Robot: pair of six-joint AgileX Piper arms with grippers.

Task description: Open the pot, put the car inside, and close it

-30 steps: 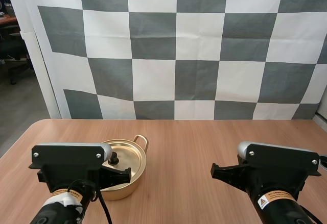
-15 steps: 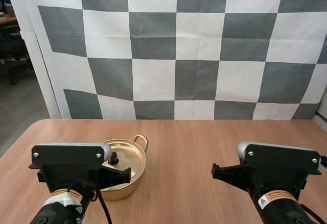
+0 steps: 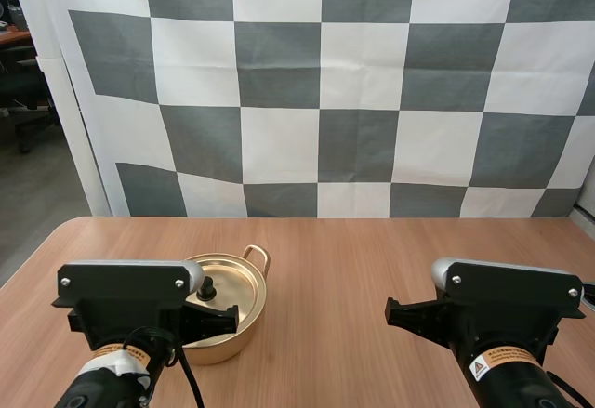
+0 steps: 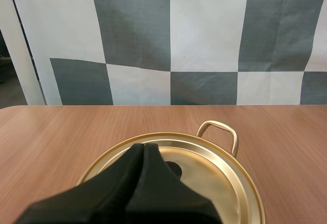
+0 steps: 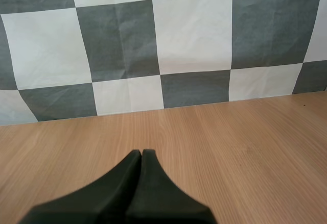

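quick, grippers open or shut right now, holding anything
Left gripper: shut, holding nothing, over the pot lid.
Right gripper: shut, holding nothing, above the table.

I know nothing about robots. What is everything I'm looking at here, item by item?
pot: one, gold, two loop handles, on the table's left side
lid: one, gold, closed on the pot
knob: one, black, at the lid's centre
table: one, light brown wood, under everything
left gripper: one, black, shut, over the lid by the knob
right gripper: one, black, shut, over bare table on the right side
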